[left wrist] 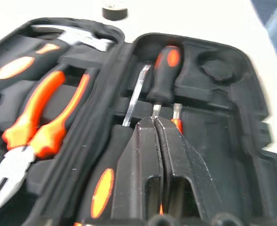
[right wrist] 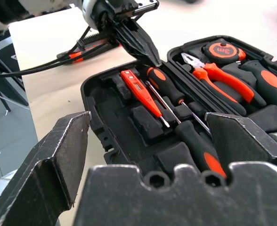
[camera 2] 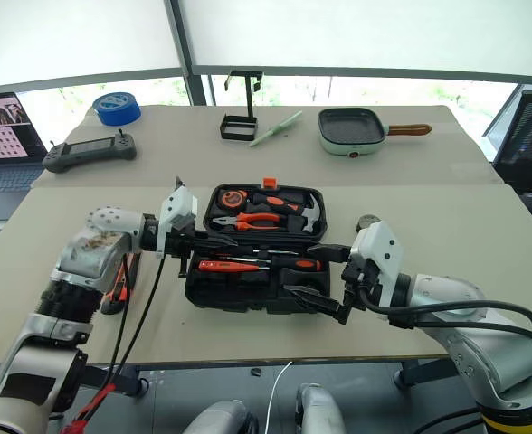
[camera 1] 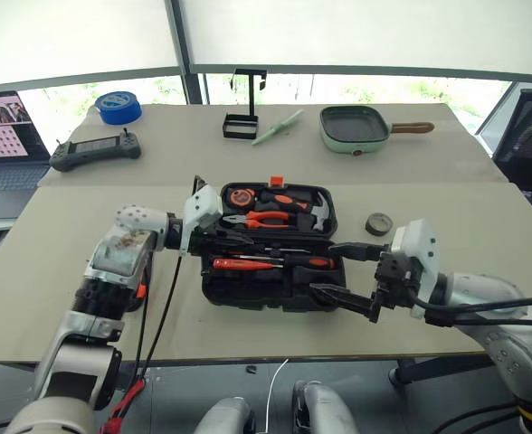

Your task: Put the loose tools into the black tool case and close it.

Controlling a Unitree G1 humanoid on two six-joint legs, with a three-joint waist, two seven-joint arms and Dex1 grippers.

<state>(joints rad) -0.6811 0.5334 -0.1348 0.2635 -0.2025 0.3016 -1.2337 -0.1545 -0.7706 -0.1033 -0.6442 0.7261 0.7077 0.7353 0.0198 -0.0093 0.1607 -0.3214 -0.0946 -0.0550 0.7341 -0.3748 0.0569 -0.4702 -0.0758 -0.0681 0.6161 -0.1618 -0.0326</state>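
Three tools already sit in the open case [camera 1: 270,289], tape roll [camera 1: 378,223] and knife [camera 2: 117,291] lie loose on the table; left gripper [right wrist: 150,59] pinched shut on nothing, right gripper [camera 1: 338,276] gaping, lid not closed.

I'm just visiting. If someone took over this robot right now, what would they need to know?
Left gripper: shut, empty, tips over the case's near half.
Right gripper: open, empty, at the case's near right corner.
Done: two screwdrivers and the tester screwdriver lie in the black tool case, which is open on the table.
Left: the small tape roll sits on the table right of the case; what looks like the utility knife lies left of it, partly under the left arm. Then close the case.
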